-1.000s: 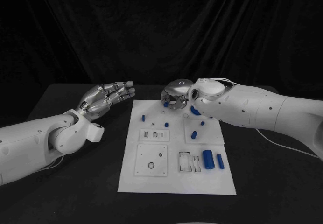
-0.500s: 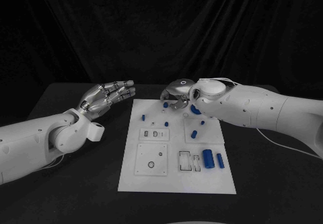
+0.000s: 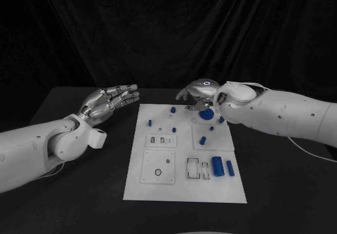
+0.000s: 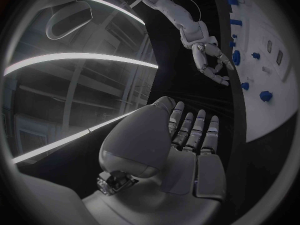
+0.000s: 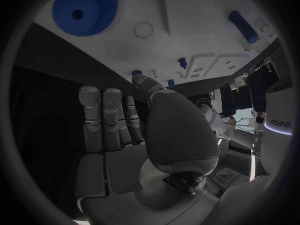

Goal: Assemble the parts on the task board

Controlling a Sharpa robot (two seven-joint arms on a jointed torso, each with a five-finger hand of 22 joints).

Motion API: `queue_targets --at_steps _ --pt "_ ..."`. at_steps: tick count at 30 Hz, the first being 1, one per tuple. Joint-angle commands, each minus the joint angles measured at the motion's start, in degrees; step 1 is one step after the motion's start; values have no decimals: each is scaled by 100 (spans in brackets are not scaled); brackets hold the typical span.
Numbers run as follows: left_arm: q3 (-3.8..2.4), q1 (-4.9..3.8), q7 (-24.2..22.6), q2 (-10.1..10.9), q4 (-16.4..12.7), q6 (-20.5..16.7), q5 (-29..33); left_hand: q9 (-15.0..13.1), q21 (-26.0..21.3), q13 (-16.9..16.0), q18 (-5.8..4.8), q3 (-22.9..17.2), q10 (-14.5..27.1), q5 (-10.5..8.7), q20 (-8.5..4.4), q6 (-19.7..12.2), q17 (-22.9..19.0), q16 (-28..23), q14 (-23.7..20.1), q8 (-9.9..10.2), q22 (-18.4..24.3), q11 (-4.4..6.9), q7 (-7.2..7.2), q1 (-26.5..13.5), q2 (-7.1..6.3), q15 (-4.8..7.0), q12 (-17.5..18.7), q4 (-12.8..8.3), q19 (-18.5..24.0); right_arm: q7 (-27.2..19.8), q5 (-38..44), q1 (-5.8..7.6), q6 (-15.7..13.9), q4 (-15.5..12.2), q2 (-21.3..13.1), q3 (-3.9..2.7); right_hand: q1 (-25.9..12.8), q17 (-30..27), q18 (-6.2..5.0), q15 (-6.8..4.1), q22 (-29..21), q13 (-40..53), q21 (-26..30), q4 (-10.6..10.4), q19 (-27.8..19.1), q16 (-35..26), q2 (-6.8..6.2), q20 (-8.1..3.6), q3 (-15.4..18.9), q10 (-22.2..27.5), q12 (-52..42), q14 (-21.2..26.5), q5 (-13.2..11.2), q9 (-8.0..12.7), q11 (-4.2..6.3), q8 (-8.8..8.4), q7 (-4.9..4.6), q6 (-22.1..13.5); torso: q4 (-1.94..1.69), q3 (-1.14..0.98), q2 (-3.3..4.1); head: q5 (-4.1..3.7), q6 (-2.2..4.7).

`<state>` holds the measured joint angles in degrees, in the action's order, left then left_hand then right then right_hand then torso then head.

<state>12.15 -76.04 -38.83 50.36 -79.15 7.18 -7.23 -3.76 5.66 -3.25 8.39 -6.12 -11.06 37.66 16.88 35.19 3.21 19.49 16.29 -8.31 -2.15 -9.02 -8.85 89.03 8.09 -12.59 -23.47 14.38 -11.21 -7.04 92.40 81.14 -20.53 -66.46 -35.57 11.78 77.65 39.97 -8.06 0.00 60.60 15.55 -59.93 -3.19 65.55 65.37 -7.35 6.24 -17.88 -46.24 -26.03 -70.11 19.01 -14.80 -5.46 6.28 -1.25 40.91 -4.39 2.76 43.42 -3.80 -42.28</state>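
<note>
Blue toothed plastic gear near white task board's far edge, under empty, loosely spread right hand; left hand open, idle. Risk: careless descent nudging gear off-seat.

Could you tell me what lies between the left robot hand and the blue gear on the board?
In the head view, bare black table, then the task board with a small blue peg, between left robot hand and gear.
</note>
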Motion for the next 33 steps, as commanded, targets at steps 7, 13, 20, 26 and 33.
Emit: queue_targets --at_steps 7,13,20,26,33 --pt "-6 -9 -214 7 -20 19 17 -13 -14 -7 -71 -47 21 23 -13 58 -1 -15 -14 -39 7 -33 9 7 -38 -1 -56 -16 24 -37 -364 81 -358 -814 -899 -2 -110 -1034 -139 -201 -489 1237 823 -503 -351 -835 -54 -159 366 -1166 -1989 475 -841 71 448 155 -232 624 47 0 -9 83 -21" --pt "-5 -4 -197 -9 11 52 17 -12 -18 -7 -71 -52 23 25 -13 54 -2 -22 -20 -39 8 -35 8 8 -38 0 -54 -16 30 204 -382 49 -294 -974 -1202 -1 -311 3329 303 -355 1259 4523 -1080 -885 1138 1722 9 -357 723 -2586 -4764 -1360 -815 -151 629 325 -223 987 65 1 -6 80 -24" --pt "-5 1 -187 -32 40 89 17 -12 -20 -6 -70 -64 26 29 -13 58 -1 -19 -20 -41 8 -35 6 11 -34 -7 -53 -17 34 541 -346 -70 -175 -886 -1302 0 -357 5003 716 -482 2700 7445 -2727 -1129 2255 2463 27 -463 1010 -4376 -6397 -1989 -408 -586 691 643 -228 1182 62 -6 2 61 7" --pt "-5 6 -180 -53 59 116 17 -13 -25 -4 -71 -81 33 29 -13 73 -4 -30 -33 -46 9 -36 7 17 -30 -6 -49 -21 40 748 -146 -158 116 -754 -1242 -1 -474 5003 806 -421 2940 7445 -3007 -1281 2445 2463 34 -416 1063 -4376 -6397 -1989 -188 -761 641 647 -282 944 81 -22 1 79 6" --pt "-5 9 -185 -43 58 128 16 -18 -27 -4 -71 -106 38 26 -14 115 -4 -30 -37 -63 10 -35 11 27 -27 -4 -58 -28 41 863 -75 -211 193 -610 -1155 -1 -365 5003 806 -308 2940 7445 -3007 -1192 2445 2463 64 -314 984 -4376 -6397 -1989 145 -541 505 186 -443 321 70 -14 -6 67 -6"
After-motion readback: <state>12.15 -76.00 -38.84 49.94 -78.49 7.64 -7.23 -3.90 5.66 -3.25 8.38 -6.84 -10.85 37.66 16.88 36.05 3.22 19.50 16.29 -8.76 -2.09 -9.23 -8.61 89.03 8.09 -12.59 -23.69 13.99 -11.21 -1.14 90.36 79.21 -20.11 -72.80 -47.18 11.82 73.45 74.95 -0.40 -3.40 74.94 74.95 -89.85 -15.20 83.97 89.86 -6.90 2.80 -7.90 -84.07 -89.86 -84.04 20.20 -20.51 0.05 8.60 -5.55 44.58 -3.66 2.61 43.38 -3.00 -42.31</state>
